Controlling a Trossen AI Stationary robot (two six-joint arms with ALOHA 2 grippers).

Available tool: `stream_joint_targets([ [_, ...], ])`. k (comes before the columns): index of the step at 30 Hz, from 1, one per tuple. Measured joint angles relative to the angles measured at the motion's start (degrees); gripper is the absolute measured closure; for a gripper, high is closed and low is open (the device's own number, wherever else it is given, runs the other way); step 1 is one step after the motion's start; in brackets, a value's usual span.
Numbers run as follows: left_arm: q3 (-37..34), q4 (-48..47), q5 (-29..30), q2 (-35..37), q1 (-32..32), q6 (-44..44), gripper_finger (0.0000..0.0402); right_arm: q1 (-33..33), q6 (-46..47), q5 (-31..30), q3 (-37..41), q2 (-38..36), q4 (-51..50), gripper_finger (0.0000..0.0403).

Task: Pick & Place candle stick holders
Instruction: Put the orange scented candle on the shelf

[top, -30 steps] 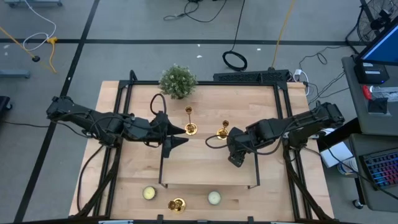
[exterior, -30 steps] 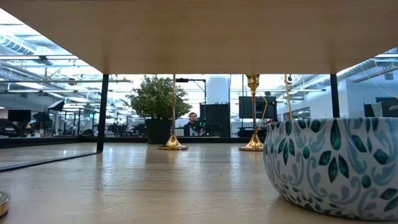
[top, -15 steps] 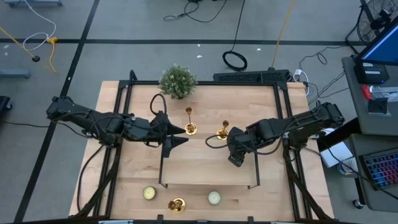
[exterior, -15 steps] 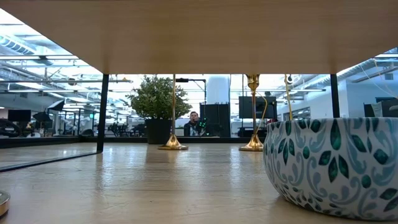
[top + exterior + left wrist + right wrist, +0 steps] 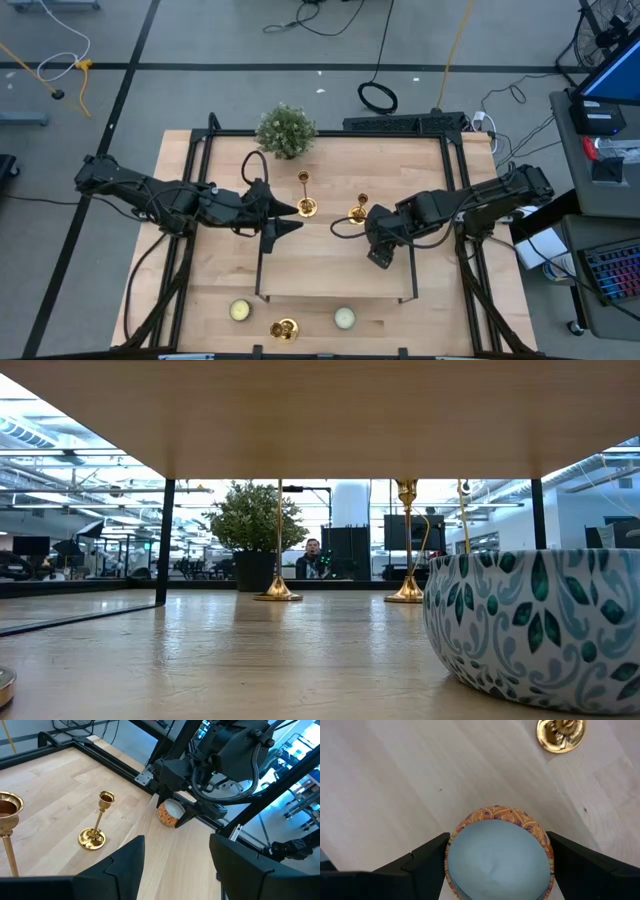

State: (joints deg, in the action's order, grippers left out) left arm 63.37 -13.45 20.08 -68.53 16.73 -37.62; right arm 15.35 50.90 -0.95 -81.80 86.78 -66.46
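Two gold candle stick holders stand on their round bases at the table's middle: a taller one [image 5: 305, 203] [image 5: 278, 591] and a shorter one [image 5: 358, 211] [image 5: 95, 830]. A third [image 5: 284, 328] stands at the near edge. My left gripper [image 5: 292, 217] [image 5: 175, 870] hovers open and empty just left of the taller holder, whose cup [image 5: 7, 807] shows beside it. My right gripper [image 5: 378, 257] [image 5: 497, 870] points steeply down, just near-right of the shorter holder, shut on a small orange-patterned bowl [image 5: 497, 852] [image 5: 169, 813]. My right gripper pinches the small bowl's rim on two opposite sides [image 5: 451, 855] between its two fingers [image 5: 427, 860]. They come from above, pointing steeply down. The bowl sits open side up, its pale blue inside showing. It appears to be above the tabletop.
A raised wooden shelf on a black frame [image 5: 335, 270] spans the table's middle toward the near edge. Under it stands a large white bowl with teal leaves [image 5: 540, 630]. A bushy plant [image 5: 286, 130] stands at the far edge, two round candles [image 5: 240, 311] [image 5: 344, 318] at the near edge.
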Motion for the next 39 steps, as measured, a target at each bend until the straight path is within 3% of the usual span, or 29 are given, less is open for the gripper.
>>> stream_joint_targets([
  [14, 0.0, 0.02, -0.03, 0.0, 0.0, 0.43, 0.0172, 3.79, -0.45, 4.48, 0.07, 0.03, 0.76, 0.0108],
  [19, 0.0, 0.02, -0.03, -0.02, 0.0, 0.17, 0.0172, 6.56, 0.82, 8.85, 0.11, 0.06, 4.32, 0.0108],
  [27, 0.0, 0.27, -0.26, -0.02, 0.0, 0.01, 0.0172, 9.38, 1.1, 9.98, 0.11, 0.05, 7.89, 0.0108],
  [39, -0.02, 2.41, 1.49, -0.02, 0.69, -2.48, 0.0172, 11.8, -7.46, 11.4, 0.09, 0.05, 5.96, 0.0108],
])
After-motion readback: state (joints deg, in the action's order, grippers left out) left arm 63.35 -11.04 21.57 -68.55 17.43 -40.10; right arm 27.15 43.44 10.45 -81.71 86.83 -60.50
